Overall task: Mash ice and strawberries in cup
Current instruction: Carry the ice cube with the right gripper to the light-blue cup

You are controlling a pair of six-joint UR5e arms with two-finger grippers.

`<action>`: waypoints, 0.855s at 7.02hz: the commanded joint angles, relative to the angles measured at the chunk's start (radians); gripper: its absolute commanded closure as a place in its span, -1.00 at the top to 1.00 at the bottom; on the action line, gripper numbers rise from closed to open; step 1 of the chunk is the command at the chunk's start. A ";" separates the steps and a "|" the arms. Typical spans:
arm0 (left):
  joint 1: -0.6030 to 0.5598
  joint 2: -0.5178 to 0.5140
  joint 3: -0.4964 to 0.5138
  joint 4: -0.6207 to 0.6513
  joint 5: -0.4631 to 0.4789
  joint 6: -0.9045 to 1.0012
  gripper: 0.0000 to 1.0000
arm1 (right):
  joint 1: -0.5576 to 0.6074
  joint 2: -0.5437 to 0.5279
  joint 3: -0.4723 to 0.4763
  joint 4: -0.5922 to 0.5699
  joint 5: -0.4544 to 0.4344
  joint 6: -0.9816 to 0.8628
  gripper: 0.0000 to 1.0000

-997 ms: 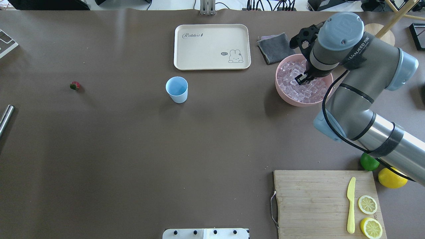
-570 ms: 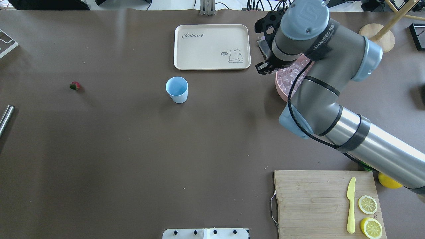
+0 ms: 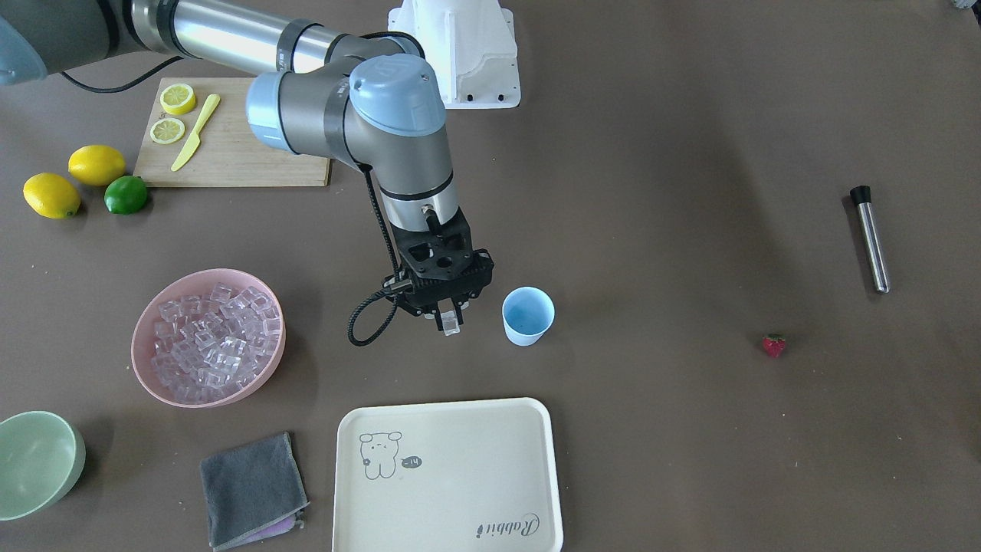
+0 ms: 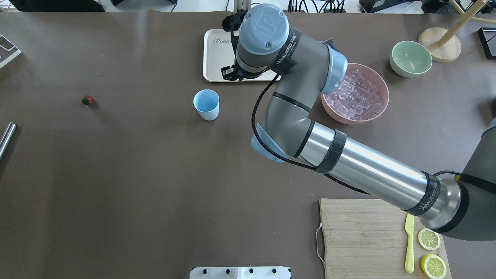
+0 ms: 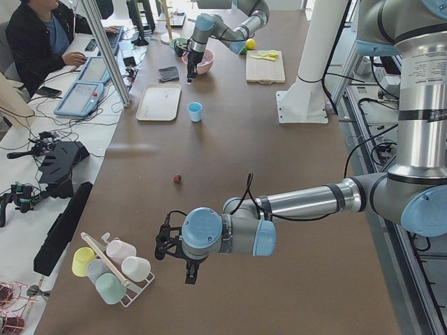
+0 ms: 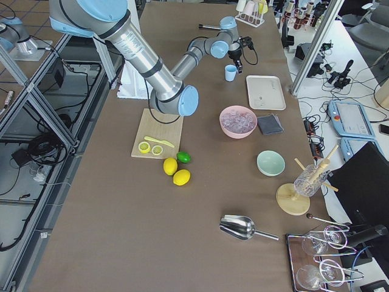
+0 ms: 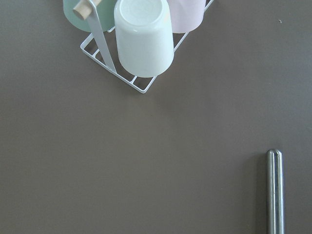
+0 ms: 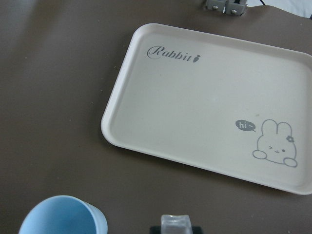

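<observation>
My right gripper (image 3: 451, 320) is shut on one clear ice cube (image 3: 451, 325) and holds it above the table, just beside the light blue cup (image 3: 527, 316). In the right wrist view the cube (image 8: 175, 224) sits between the fingertips, with the cup (image 8: 63, 217) at lower left. The cup (image 4: 206, 104) stands upright and looks empty. More ice (image 3: 207, 341) fills the pink bowl (image 3: 230, 397). The strawberry (image 3: 774, 345) lies alone on the table, far from the cup. My left gripper (image 5: 190, 273) shows only in the exterior left view, empty, and I cannot tell whether it is open or closed.
A cream rabbit tray (image 3: 448, 475) lies beyond the cup. A grey cloth (image 3: 249, 491) and a green bowl (image 3: 34, 460) sit near the pink bowl. A cutting board (image 3: 237, 153) holds lemon slices and a knife. A steel rod (image 3: 872, 238) and a cup rack (image 7: 144, 44) are on the robot's left side.
My right arm has lifted out of the pink ice bowl and swung left across the table to beside the blue cup, carrying an ice cube.
</observation>
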 commanded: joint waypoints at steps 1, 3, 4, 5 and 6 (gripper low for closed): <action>-0.001 0.000 -0.001 0.000 -0.001 0.000 0.98 | -0.065 0.052 -0.060 0.062 -0.057 0.066 -0.93; -0.001 -0.004 0.000 0.000 -0.001 0.000 0.98 | -0.096 0.053 -0.068 0.102 -0.076 0.078 -0.93; -0.001 -0.006 0.001 0.000 -0.001 0.000 0.98 | -0.099 0.053 -0.068 0.111 -0.076 0.084 -0.93; -0.001 -0.007 0.001 0.000 -0.001 0.000 0.98 | -0.107 0.053 -0.069 0.113 -0.076 0.086 -0.93; -0.001 -0.009 -0.001 0.000 -0.001 0.000 0.98 | -0.114 0.053 -0.069 0.114 -0.076 0.086 -0.92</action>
